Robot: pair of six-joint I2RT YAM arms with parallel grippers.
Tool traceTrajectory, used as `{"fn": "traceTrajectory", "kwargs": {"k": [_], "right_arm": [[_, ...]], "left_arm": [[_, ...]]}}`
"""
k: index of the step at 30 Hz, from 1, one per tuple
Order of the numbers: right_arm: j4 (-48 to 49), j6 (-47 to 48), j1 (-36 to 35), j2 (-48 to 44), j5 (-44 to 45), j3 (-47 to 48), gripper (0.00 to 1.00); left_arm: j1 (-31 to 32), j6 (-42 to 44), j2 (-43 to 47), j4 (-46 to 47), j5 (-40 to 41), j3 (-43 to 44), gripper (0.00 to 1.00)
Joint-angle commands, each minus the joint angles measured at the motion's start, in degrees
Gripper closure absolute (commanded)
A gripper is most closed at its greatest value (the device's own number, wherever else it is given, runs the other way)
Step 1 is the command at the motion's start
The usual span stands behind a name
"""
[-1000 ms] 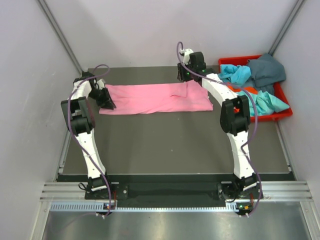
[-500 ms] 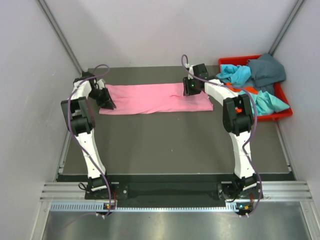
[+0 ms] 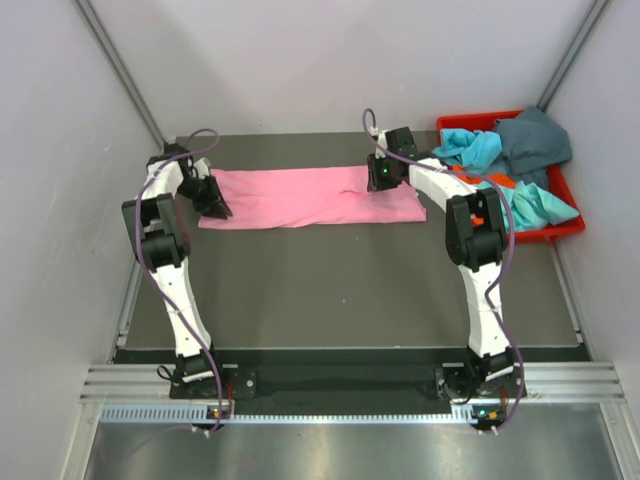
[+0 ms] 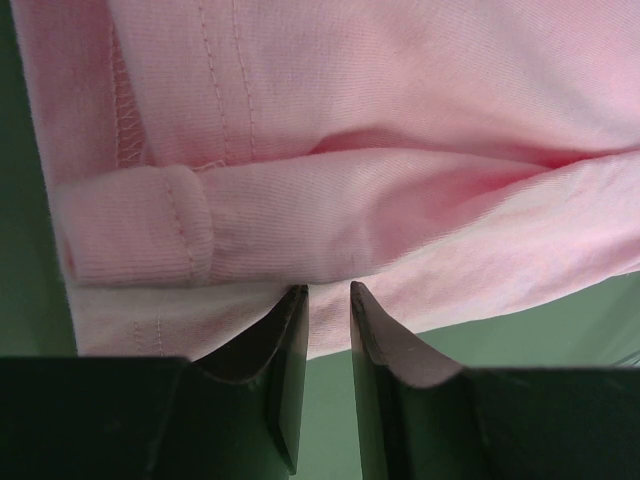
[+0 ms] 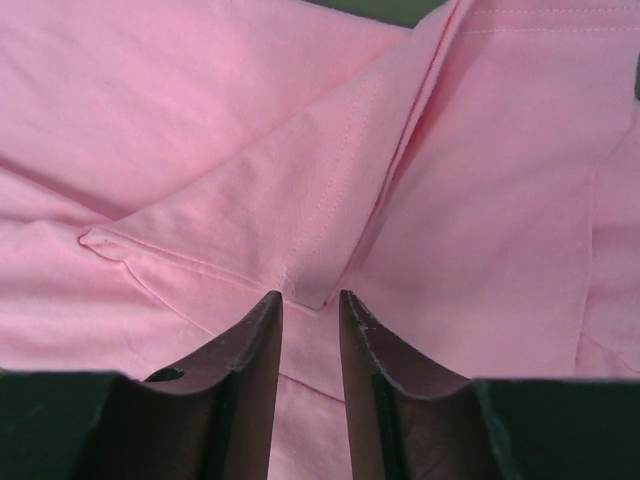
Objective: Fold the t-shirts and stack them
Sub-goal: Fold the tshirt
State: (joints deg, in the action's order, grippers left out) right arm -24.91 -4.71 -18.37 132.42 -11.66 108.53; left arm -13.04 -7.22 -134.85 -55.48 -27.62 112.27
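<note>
A bright pink t-shirt lies folded into a long band across the back of the table. My left gripper is at its left end. In the left wrist view its jaws stand a narrow gap apart at the edge of the pink t-shirt, with nothing pinched between them. My right gripper is low over the band's right part. In the right wrist view its jaws stand slightly apart on either side of a folded corner of the pink t-shirt.
A red bin at the back right holds a turquoise t-shirt, a dark teal-grey one and an orange one. White walls close in the table at the back and on both sides.
My right gripper has come from the shirt's back edge down onto its right part, and its jaws have narrowed a little. The left arm has not moved.
</note>
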Motion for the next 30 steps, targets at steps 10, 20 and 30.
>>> {"fn": "traceTrajectory", "kwargs": {"k": [10,20,30], "right_arm": [[2.1,-0.5,-0.9,0.8,-2.1,3.5,0.74],[1.5,-0.4,-1.0,1.2,-0.4,3.0,0.62],[2.4,-1.7,-1.0,3.1,-1.9,3.8,0.67]], "left_arm": [[0.5,0.5,0.6,0.6,0.7,-0.5,0.71],[0.4,0.5,1.0,0.6,0.8,-0.6,0.71],[0.4,0.7,1.3,0.3,1.4,-0.9,0.71]]}}
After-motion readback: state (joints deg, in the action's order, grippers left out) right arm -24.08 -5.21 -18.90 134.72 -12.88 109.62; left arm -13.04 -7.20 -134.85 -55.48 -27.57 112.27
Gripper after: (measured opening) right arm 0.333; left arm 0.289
